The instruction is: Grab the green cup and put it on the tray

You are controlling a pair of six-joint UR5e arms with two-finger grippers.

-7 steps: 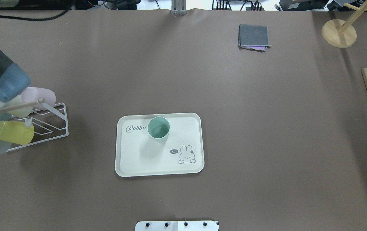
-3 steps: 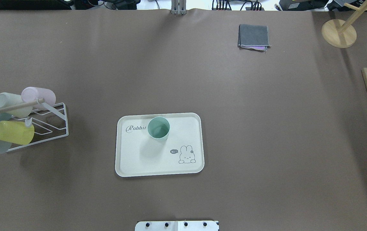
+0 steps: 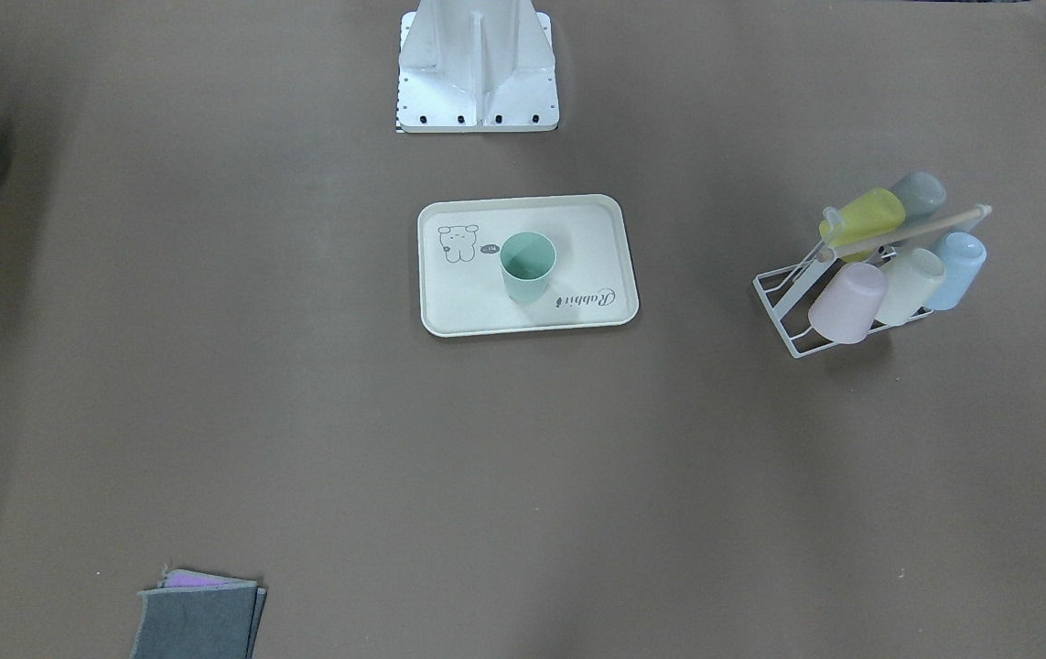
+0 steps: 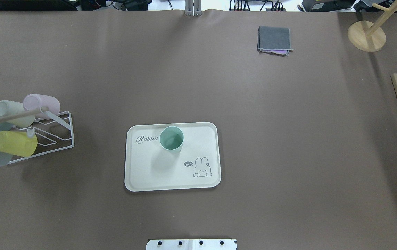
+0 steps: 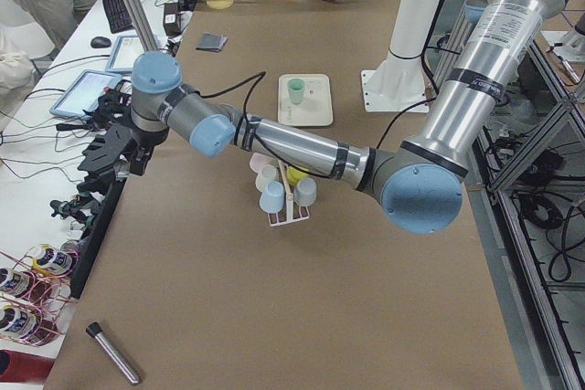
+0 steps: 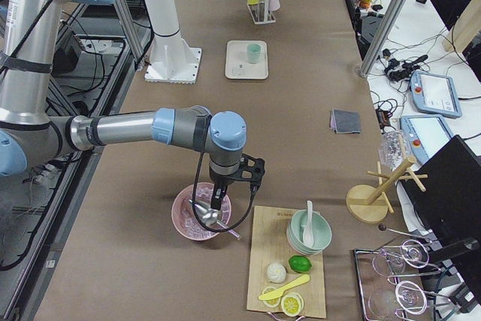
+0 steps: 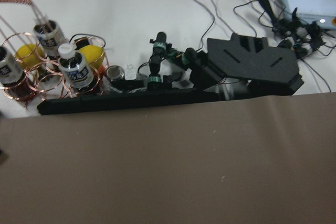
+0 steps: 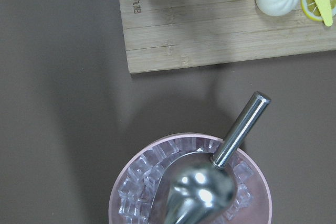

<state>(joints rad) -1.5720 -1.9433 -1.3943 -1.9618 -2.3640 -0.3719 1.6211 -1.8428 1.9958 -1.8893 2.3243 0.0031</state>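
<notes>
Standing on tray [image 4: 149,173] | green cup [image 4: 171,139] well apart from left pincer [image 5: 108,151], right pincer [image 6: 229,182] | openness cannot tell

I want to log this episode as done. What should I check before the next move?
1. Cup on tray: ok, it stands inside the rim.
2. Cup upright: ok, mouth up.
3. Left gripper away from tray: ok, it hangs at the table's edge.
4. Right gripper away from tray: ok, it hangs over the bowl.
5. Grippers open: cannot tell.
</notes>
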